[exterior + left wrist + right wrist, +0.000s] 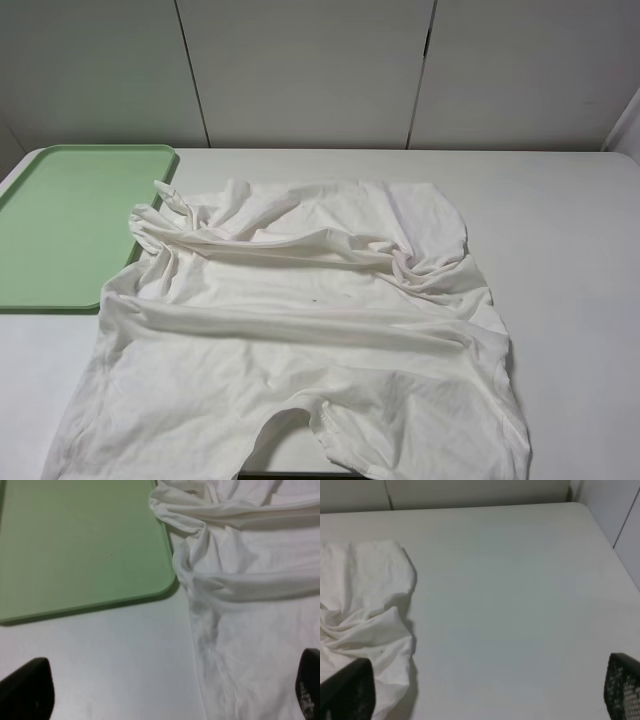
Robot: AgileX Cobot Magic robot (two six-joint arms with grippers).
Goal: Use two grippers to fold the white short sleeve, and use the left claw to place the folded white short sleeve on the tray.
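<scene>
The white short sleeve [300,330] lies wrinkled and spread over the middle of the white table, its neckline at the front edge and its far part bunched in folds. The pale green tray [60,230] lies flat and empty at the far left, and the shirt's far left corner touches its right rim. Neither gripper shows in the exterior high view. In the left wrist view the left gripper [167,690] is open above the table, between the tray [80,545] and the shirt [250,580]. The right gripper [485,687] is open above bare table, right of the shirt [365,605].
White wall panels [300,70] stand behind the table. A white side wall [620,515] rises at the table's right edge. Bare white tabletop [570,250] lies to the right of the shirt.
</scene>
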